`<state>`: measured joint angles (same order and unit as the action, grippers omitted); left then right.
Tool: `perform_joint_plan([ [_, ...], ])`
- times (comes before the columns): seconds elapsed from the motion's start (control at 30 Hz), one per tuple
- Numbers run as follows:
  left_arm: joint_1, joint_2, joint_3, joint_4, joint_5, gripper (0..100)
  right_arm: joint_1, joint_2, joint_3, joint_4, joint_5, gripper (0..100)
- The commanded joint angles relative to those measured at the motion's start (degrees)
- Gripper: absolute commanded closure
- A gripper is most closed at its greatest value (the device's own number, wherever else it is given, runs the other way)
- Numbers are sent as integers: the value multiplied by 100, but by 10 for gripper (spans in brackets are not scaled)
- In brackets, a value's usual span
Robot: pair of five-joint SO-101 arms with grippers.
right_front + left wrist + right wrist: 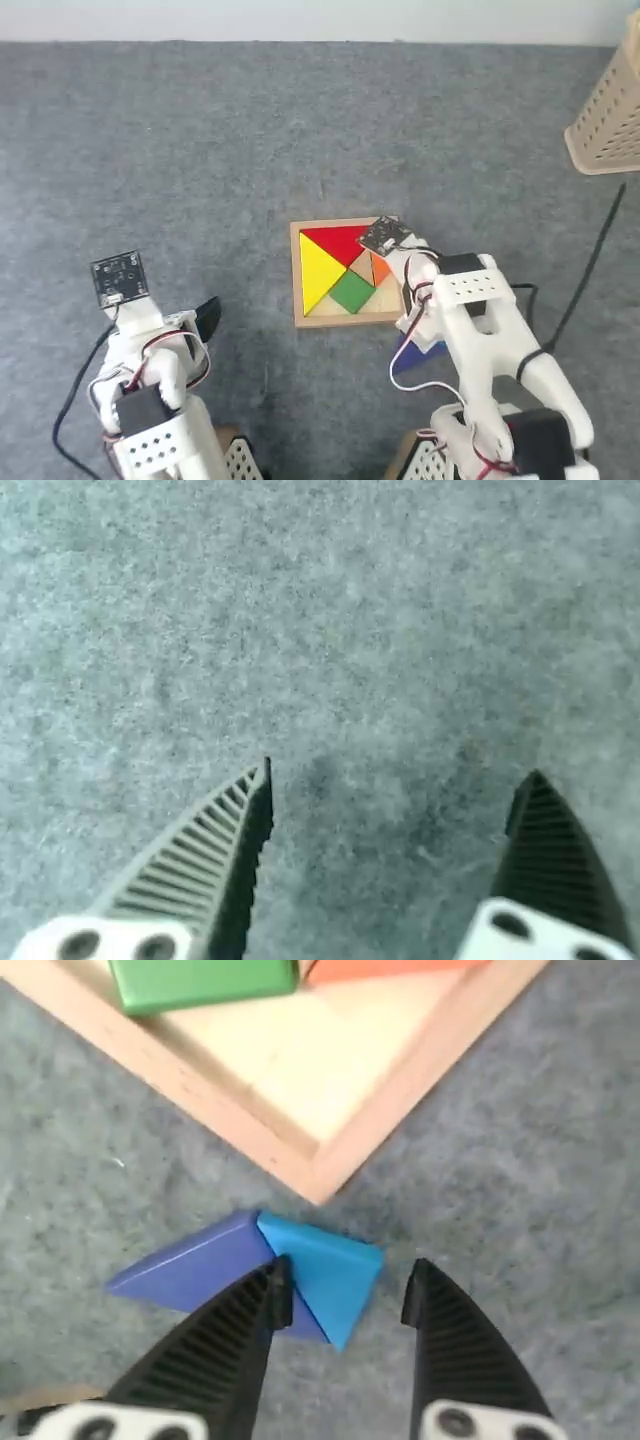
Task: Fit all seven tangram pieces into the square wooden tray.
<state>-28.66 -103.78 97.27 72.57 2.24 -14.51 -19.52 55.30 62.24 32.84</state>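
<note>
From above: four pieces in the wooden tray point(296, 275) mid-table, namely one red triangle point(335, 243), one yellow triangle point(318, 272), one green square point(352, 291) and one orange piece point(381, 268). At the left wrist: left gripper point(401, 770) spread wide over grey mat point(300, 600), holding nothing. At the right wrist: right gripper point(350, 1263) open astride one light blue triangle point(325, 1270), not closed on it, with one darker blue piece point(195, 1270) touching it, both just outside a tray corner.
</note>
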Motion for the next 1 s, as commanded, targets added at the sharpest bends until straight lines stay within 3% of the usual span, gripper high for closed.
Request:
perform_joint_plan([
  [0.0, 9, -70, -75, -9, -9, 646, 31, 171, 62, -268, 88, 815],
  [0.47, 9, -70, -75, -9, -9, 646, 22, 576, 18, -602, 88, 818],
  [0.67, 9, -70, -75, -9, -9, 646, 66, 576, 18, -681, 44, 946],
  [0.97, 9, -70, -75, -9, -9, 646, 66, 567, 9, -681, 44, 961],
])
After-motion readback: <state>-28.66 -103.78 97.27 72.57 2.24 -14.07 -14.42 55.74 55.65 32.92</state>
